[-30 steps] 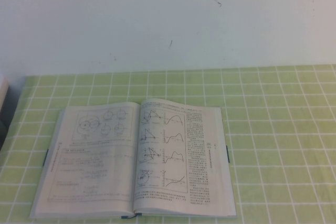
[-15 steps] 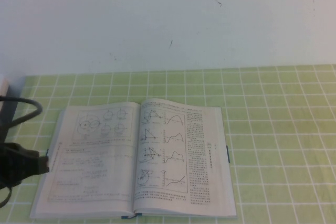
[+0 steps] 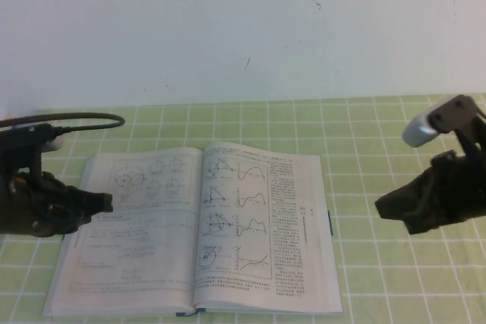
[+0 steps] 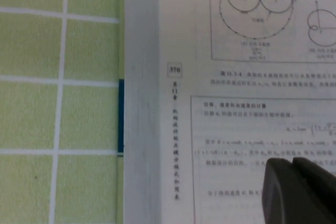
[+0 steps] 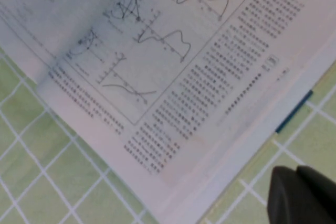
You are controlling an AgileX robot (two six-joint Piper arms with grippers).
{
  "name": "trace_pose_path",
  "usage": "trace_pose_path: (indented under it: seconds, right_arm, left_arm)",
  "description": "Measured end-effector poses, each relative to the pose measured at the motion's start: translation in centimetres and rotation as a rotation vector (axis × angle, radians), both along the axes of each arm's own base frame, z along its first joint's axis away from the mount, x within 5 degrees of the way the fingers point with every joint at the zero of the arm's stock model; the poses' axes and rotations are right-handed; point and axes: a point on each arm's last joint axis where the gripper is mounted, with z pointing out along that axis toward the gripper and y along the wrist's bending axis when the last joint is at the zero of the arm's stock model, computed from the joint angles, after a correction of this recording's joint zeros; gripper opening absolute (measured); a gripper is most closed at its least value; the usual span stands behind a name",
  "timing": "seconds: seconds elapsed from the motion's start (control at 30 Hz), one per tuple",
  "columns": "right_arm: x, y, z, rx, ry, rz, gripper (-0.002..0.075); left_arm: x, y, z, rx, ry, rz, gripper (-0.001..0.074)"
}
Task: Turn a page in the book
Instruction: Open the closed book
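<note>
The book (image 3: 137, 263) lies open and flat on the green checked tablecloth. Its left leaf shows circle drawings. The page (image 3: 258, 218), with four rows of curve diagrams and a text column, is the right-hand leaf and lies flat. My left gripper (image 3: 106, 202) is shut and empty, hovering at the left leaf's outer edge; in the left wrist view (image 4: 292, 163) it is over the printed text. My right gripper (image 3: 382, 209) is shut and empty, over the cloth right of the book; in the right wrist view (image 5: 296, 171) it is just off the page's (image 5: 210, 77) outer corner.
The tablecloth (image 3: 395, 134) stretches back to a white wall (image 3: 243, 28). A blue-grey cover edge (image 4: 121, 114) shows beside the left leaf and another (image 5: 294, 111) by the right leaf. A black cable (image 3: 76, 119) loops above the left arm.
Both arms have come into view. The left arm moved in from the left edge to the book's left side, and the right arm appeared at the right. The book has not moved.
</note>
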Motion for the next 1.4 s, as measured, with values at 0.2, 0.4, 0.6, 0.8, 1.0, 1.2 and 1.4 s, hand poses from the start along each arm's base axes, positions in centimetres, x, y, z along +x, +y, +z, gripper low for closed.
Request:
trace_pose_path:
  seconds: [0.2, 0.4, 0.6, 0.8, 1.0, 1.2, 1.4]
  right_arm:
    - [3.7, 2.6, -1.9, 0.053, 0.018, 0.033, 0.0002]
    - [5.8, 3.9, -3.5, 0.224, 0.049, -0.020, 0.0208]
    - [6.3, 4.6, -6.5, 0.290, 0.168, -0.031, 0.0410]
    - [6.5, 4.7, -9.6, 0.281, 0.281, -0.072, 0.0412]
    - [6.4, 4.9, -11.1, 0.301, 0.358, -0.090, 0.0412]
    - [6.3, 5.0, -11.3, 0.299, 0.394, -0.111, 0.0412]
    - [6.2, 5.1, -12.2, 0.293, 0.454, -0.133, 0.0412]
  left_arm:
    - [2.4, 0.1, -2.4, 0.013, 0.044, 0.011, -0.0003]
    - [3.5, 0.2, -4.8, -0.007, 0.071, 0.073, -0.0003]
    - [3.8, 0.2, -5.3, -0.011, 0.064, 0.099, -0.0003]
    - [4.1, 0.3, -5.3, -0.009, 0.049, 0.108, -0.0003]
    - [4.2, 0.2, -5.4, -0.007, 0.048, 0.107, -0.0003]
    - [4.2, 0.2, -5.3, -0.011, 0.041, 0.116, -0.0003]
    - [4.2, 0.2, -5.4, -0.014, 0.043, 0.119, -0.0003]
